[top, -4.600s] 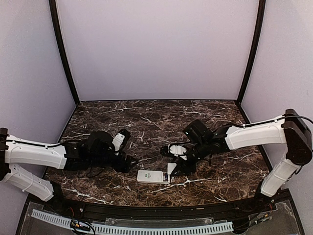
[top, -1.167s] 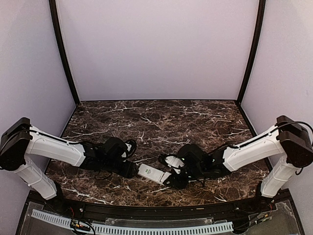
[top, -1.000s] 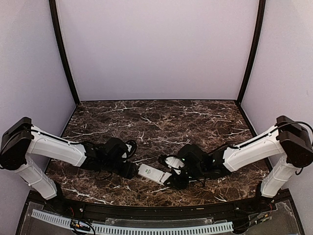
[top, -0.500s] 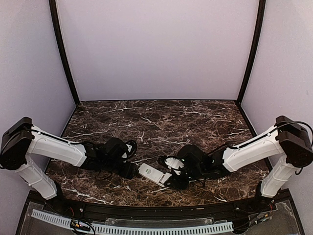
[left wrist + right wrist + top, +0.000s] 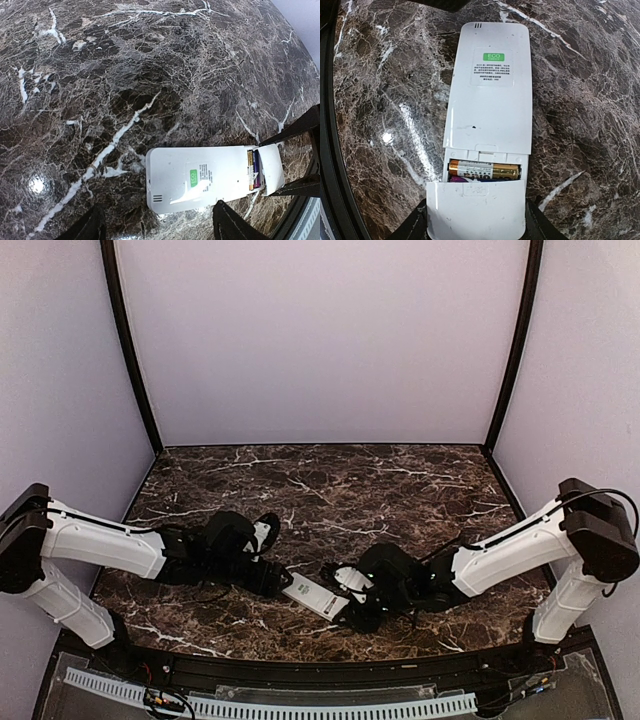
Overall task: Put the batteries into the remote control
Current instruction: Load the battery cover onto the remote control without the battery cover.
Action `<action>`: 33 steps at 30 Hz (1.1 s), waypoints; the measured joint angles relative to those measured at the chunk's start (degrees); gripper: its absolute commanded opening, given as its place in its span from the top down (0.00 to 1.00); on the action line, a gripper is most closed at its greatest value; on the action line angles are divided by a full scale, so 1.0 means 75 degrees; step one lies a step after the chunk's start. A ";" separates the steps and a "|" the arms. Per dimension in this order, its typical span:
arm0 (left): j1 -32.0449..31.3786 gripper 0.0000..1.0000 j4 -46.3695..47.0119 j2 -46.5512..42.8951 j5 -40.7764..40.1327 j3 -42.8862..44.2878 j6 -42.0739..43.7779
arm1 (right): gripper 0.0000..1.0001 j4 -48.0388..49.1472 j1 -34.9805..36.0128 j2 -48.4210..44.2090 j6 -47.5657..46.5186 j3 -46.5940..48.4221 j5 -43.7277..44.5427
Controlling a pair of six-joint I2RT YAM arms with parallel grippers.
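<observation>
The remote control [image 5: 312, 594] lies face down and slantwise near the table's front edge, its white back with a green sticker [image 5: 193, 176] up. Its battery bay is uncovered at one end, and two batteries lie side by side in it: a gold one [image 5: 485, 170] and a purple one [image 5: 465, 178] half hidden under the cover. My right gripper [image 5: 476, 206] is shut on the loose white battery cover [image 5: 476, 212], which sits at the mouth of the bay. My left gripper [image 5: 158, 206] stands open at the remote's other end, with its fingers [image 5: 227, 222] just off the casing.
The dark marble table [image 5: 330, 490] is closed in by lilac walls at the back and sides. A black rim [image 5: 320, 668] runs along the front edge, close below both grippers, and also shows in the right wrist view as the black rim [image 5: 327, 150].
My left gripper's jaws have narrowed slightly off the remote's end. The remote has swung a little more slantwise, and the right gripper has crept forward with the cover.
</observation>
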 measured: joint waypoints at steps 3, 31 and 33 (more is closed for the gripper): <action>0.0000 0.27 0.0017 0.0003 0.0000 -0.0006 0.0000 | 0.48 0.0044 0.0064 0.0023 -0.0003 0.0000 0.0099; 0.0000 0.27 0.0032 0.0006 -0.0003 -0.0012 0.0085 | 0.37 0.0099 0.0221 0.0472 0.0408 0.0268 0.0481; 0.0000 0.27 0.0032 0.0006 -0.0003 -0.0012 0.0087 | 0.37 0.0093 0.0233 0.0493 0.0469 0.0297 0.0484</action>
